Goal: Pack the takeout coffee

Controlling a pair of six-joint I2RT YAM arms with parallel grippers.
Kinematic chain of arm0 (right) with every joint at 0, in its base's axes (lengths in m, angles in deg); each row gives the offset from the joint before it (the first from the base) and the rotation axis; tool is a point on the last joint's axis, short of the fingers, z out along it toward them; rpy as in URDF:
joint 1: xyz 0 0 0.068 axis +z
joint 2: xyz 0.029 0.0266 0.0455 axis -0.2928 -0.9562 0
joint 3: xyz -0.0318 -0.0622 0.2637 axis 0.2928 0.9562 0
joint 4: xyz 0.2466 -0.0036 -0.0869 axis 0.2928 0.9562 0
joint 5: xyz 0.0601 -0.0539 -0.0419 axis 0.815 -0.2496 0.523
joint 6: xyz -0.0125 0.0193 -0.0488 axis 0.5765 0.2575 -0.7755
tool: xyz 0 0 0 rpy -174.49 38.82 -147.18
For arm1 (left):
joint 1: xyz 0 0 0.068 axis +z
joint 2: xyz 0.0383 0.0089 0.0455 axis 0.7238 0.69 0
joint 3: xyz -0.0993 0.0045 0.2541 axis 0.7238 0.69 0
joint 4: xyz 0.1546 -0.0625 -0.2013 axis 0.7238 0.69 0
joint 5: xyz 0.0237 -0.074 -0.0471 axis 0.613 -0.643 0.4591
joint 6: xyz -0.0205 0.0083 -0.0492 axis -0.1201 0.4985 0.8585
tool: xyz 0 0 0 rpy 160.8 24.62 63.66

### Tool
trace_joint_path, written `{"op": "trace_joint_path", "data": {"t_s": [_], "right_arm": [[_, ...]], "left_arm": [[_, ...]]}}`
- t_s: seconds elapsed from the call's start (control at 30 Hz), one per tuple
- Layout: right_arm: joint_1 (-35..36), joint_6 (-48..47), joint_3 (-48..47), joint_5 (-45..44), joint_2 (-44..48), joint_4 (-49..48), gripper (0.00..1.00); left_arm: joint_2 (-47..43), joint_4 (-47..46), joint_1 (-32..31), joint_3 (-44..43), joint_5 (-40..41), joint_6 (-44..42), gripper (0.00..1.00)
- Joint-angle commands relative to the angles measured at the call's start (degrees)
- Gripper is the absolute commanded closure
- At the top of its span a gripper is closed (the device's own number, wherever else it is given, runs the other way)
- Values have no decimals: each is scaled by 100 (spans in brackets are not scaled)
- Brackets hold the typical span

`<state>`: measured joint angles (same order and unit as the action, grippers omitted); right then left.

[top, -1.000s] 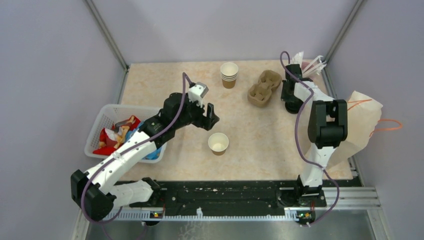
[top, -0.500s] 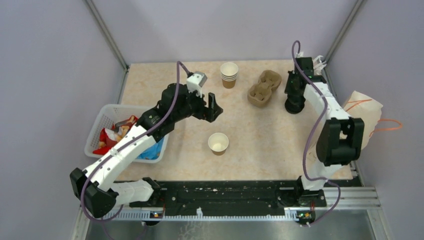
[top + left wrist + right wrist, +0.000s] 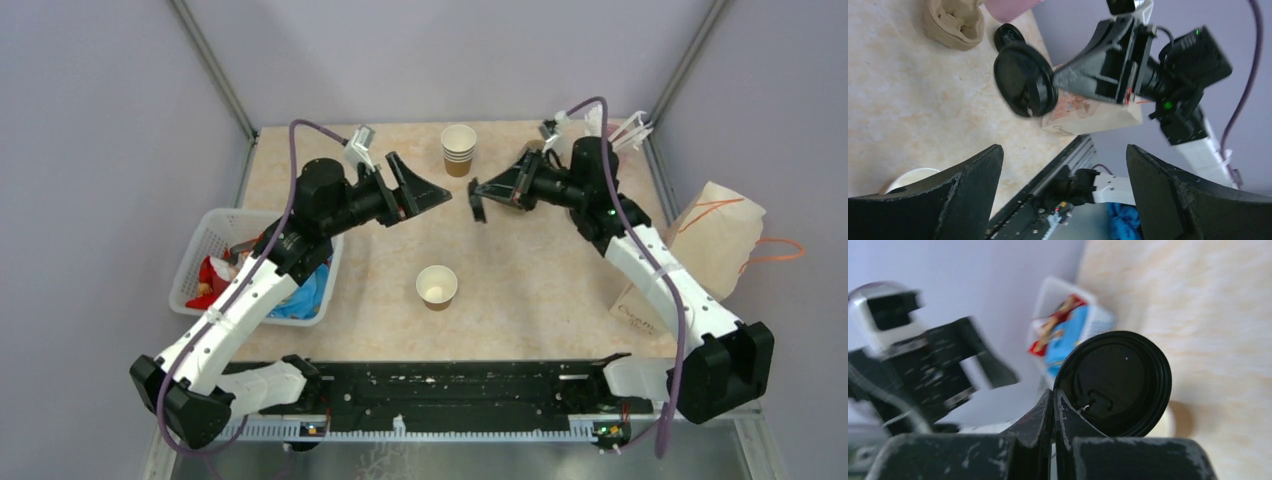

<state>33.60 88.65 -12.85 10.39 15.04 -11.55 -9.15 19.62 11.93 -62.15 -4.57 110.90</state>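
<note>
A brown paper cup (image 3: pixel 437 285) (image 3: pixel 910 178), cream inside and without a lid, stands at the middle of the table. My right gripper (image 3: pixel 478 200) (image 3: pixel 1054 392) (image 3: pixel 1062 80) hangs in the air above the table's centre, shut on the rim of a round black lid (image 3: pixel 1118 385) (image 3: pixel 1024 80) (image 3: pixel 477 207). Facing it from the left, my left gripper (image 3: pixel 440 194) (image 3: pixel 1063 150) is raised and wide open with nothing between its fingers. A second black lid (image 3: pixel 1009 35) lies on the table by the pulp carrier.
A stack of brown cups (image 3: pixel 459 148) stands at the back centre. The moulded-pulp carrier (image 3: pixel 953 22) and a pink cup (image 3: pixel 1008 7) sit at the back right. A paper bag (image 3: pixel 720 240) lies at the right edge and a white basket (image 3: pixel 215 235) of packets at the left.
My right arm has swung from the back right corner to the table's centre with a black lid in its jaws. My left gripper has risen, turned toward it and opened wider.
</note>
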Motion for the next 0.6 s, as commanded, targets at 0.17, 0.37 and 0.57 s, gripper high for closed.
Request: {"op": "trace_joint_path", "data": {"t_s": [0.17, 0.37, 0.57], "right_arm": [[1321, 3421, 474, 165, 317, -3404, 100], [1401, 4141, 718, 115, 350, -4142, 100], [1399, 4254, 732, 156, 322, -4264, 100]], "left_arm": [[-855, -1114, 637, 854, -591, 2192, 2], [-989, -2163, 635, 1464, -804, 2863, 2], [-768, -2302, 624, 1421, -940, 2860, 2]]}}
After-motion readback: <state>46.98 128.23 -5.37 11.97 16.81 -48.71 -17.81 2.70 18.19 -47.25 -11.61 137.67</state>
